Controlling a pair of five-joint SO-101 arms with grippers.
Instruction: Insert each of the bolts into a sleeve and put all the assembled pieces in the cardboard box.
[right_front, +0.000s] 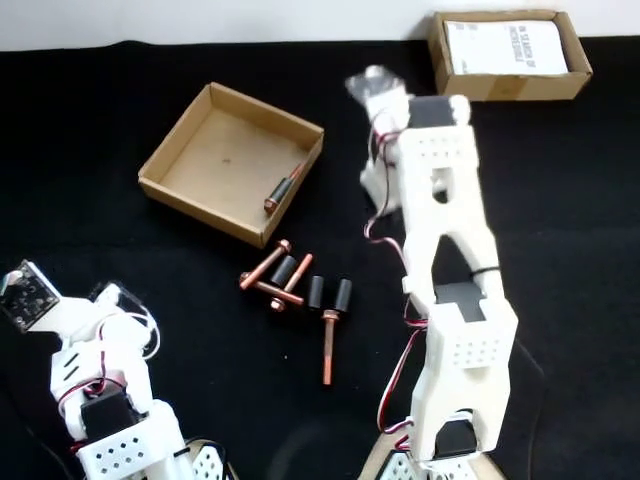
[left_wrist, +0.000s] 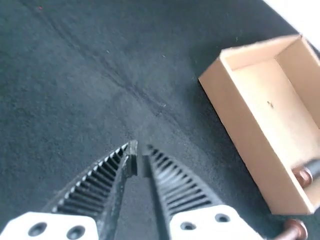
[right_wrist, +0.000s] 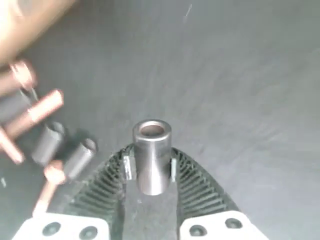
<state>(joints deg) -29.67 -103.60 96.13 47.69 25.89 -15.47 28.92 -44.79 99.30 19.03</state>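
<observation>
The cardboard box sits at the back left of the black table, with one bolt-in-sleeve piece lying by its right wall. In front of it lie several copper bolts and three loose dark sleeves. A long bolt lies nearest the arms. My right gripper is shut on a dark sleeve, held upright; in the high view it hangs right of the box. My left gripper is shut on nothing above bare cloth, with the box ahead. The left arm is at the front left.
A second cardboard box holding a white printed sheet stands at the back right corner. The black cloth left of the bolts and in front of the near box is bare. The right arm stretches across the table's right half.
</observation>
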